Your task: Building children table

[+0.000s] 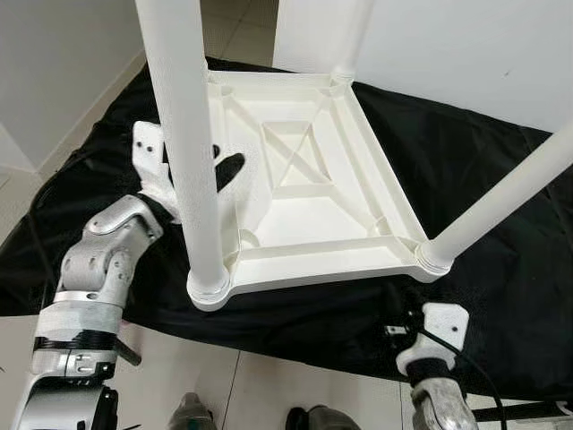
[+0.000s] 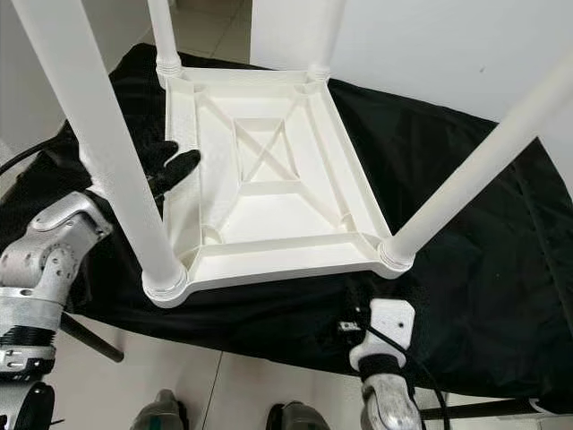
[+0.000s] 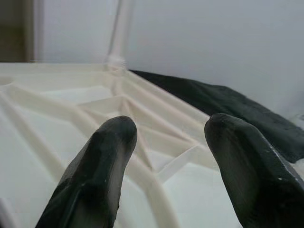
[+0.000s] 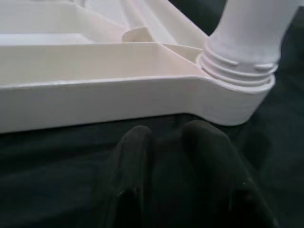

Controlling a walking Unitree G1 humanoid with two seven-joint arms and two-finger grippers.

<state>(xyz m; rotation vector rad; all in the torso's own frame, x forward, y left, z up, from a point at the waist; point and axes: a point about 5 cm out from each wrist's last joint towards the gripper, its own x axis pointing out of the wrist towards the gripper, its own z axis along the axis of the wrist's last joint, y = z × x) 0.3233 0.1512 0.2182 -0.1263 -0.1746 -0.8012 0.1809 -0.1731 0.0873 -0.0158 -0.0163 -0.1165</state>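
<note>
A white plastic children's table (image 1: pixel 309 228) lies upside down on a black cloth (image 1: pixel 488 269). Its ribbed underside faces up, and legs stand in its corners: front left (image 1: pixel 190 134), front right (image 1: pixel 501 197), back right (image 1: pixel 351 40) and back left (image 2: pixel 162 36). My left gripper (image 2: pixel 175 161) reaches over the table's left edge. It is open, its fingers (image 3: pixel 107 156) hovering just above the ribs with nothing between them. My right gripper (image 4: pixel 168 142) sits low on the cloth before the front right corner. It is slightly open on nothing, and its tips stop short of the table's rim (image 4: pixel 118 95).
The cloth covers a low surface and hangs over its front edge. Pale tiled floor (image 1: pixel 224 385) lies in front, with my feet (image 1: pixel 192 412) at the bottom. White walls (image 1: pixel 448 45) stand close behind and to the left. A black cable (image 1: pixel 466 358) runs by my right wrist.
</note>
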